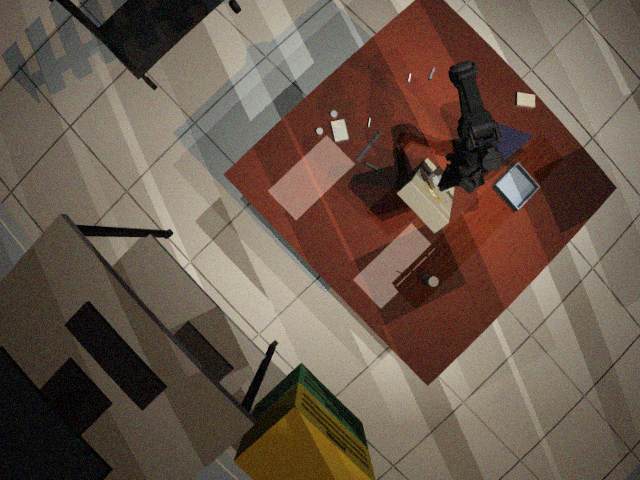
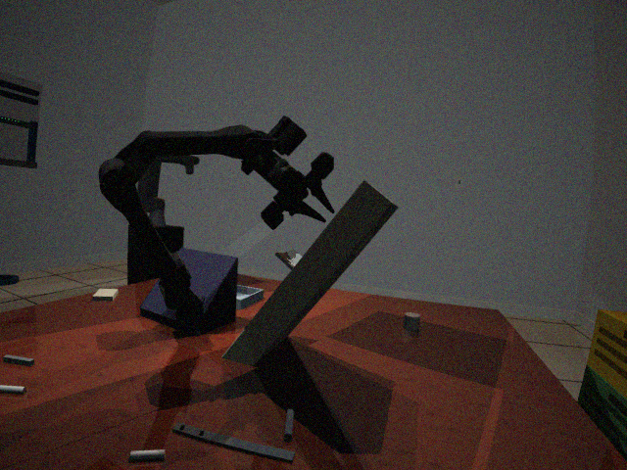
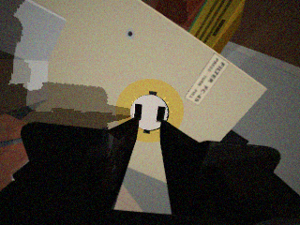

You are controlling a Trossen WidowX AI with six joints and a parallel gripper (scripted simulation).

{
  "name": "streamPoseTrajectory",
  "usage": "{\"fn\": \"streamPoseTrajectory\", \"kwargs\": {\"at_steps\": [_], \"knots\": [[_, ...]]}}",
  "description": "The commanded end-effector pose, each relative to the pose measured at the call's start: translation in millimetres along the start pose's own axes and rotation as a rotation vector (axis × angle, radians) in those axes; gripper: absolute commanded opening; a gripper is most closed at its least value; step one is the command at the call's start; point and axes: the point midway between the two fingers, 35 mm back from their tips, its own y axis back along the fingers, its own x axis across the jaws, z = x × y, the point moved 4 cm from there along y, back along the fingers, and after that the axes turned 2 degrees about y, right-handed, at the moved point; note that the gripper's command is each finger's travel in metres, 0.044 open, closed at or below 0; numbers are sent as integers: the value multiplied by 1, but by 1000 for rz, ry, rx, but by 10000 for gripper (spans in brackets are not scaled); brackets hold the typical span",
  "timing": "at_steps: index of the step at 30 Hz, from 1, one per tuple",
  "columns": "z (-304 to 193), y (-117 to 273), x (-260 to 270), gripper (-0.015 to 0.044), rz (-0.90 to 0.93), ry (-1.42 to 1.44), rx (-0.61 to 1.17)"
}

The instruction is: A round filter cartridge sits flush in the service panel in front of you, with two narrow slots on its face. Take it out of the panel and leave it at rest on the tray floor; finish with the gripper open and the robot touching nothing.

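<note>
The round white filter cartridge (image 3: 149, 105) sits in the panel inside a yellow ring, with two dark slots on its face, in the wrist view. The pale service panel (image 1: 430, 212) (image 2: 313, 273) (image 3: 169, 52) leans at a slant. My gripper (image 3: 149, 123) (image 2: 329, 216) is partly open and empty. Its fingertips are close to the panel face, apart from each other, over the lower ends of the slots in the wrist view. I cannot tell whether they touch the cartridge. The blue-grey tray (image 1: 505, 198) (image 2: 250, 302) is empty and stands beside the panel.
A dark blue wedge block (image 2: 213, 267) stands by the arm's base. A small grey cylinder (image 1: 432, 281) (image 2: 411, 322) stands beyond the panel. A dark flat bar (image 2: 232, 443) (image 1: 369, 146) and small rods lie on the red table. A pale plate (image 3: 42, 30) shows at the panel's left.
</note>
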Motion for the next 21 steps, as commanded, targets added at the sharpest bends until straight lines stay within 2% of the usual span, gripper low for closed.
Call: {"fn": "streamPoseTrajectory", "kwargs": {"at_steps": [1,21], "knots": [[0,-8,0,104,-2,5,-4],[0,-21,0,104,-4,5,1]]}}
